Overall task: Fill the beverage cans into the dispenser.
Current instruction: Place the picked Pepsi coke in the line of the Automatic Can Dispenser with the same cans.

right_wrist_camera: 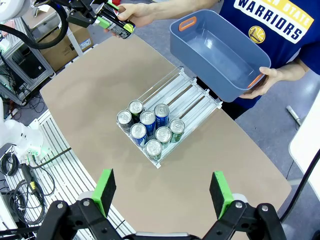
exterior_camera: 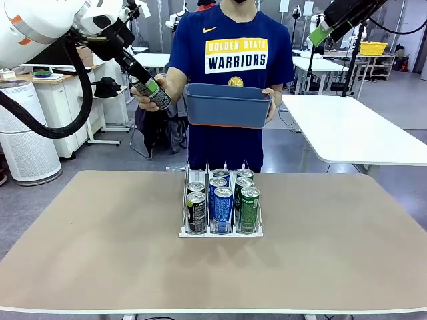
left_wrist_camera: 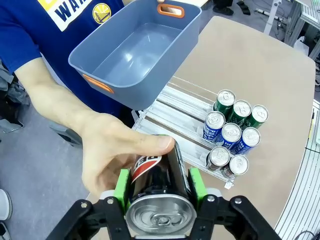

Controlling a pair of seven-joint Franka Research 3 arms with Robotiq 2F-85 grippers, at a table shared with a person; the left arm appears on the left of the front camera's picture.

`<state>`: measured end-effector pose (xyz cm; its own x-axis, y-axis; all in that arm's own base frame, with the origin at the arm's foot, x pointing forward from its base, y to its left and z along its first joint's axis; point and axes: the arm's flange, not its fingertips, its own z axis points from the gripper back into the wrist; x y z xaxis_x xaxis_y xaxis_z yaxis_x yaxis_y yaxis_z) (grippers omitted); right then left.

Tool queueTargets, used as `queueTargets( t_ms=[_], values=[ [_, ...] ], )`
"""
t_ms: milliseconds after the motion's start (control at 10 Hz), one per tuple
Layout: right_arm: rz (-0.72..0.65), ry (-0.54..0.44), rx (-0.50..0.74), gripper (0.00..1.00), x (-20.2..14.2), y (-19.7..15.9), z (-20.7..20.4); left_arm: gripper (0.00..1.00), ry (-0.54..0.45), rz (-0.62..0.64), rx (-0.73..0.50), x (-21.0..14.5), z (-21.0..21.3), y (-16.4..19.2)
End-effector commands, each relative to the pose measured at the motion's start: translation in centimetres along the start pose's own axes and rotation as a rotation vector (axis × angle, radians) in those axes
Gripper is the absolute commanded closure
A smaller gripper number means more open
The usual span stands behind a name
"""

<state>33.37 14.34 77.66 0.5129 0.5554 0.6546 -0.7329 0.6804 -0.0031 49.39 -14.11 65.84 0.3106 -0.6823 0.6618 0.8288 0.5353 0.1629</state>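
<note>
front view, left tool: I see it high off the counter's far left edge, clamped on a black can that the person's hand is also wrapped around.
front view, dispenser: it sits mid-counter, below and to the right of my held can; left lane carries two cans, the blue and green lanes three each.
front view, bin: the blue bin hangs in the person's other hand, directly above the rack's rear end.
front view, right tool: I can only see green pads on the arm at top right, well away from everything.
left wrist view, grip: green pads press both sides of the can, silver top towards me, its long axis running away along the fingers; the person's thumb and fingers cover its far end.
left wrist view, target: the rack lies ahead and to the right, its open rear lanes beneath the bin.
right wrist view, right tool: jaws wide apart, holding nothing, hovering over the counter's near side with the rack straight ahead.
right wrist view, handover: the left tool and can show at top left.
judgement: I reckon the left arm owns this move; the short lane is the free slot, reached from the rear once the hand lets go.
</note>
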Motion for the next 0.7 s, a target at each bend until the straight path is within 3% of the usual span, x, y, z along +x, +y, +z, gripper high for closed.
queueTargets(
  t_ms=[0, 600],
  values=[
    [0.009, 0.0, 0.006, 0.0, -0.02, 0.11, -0.08, 1.0, -0.001, -0.003, 0.002, -0.13, 0.18, -0.01],
    [0.009, 0.0, 0.006, 0.0, -0.02, 0.11, -0.08, 1.0, -0.001, -0.003, 0.002, -0.13, 0.18, -0.01]
  ],
)
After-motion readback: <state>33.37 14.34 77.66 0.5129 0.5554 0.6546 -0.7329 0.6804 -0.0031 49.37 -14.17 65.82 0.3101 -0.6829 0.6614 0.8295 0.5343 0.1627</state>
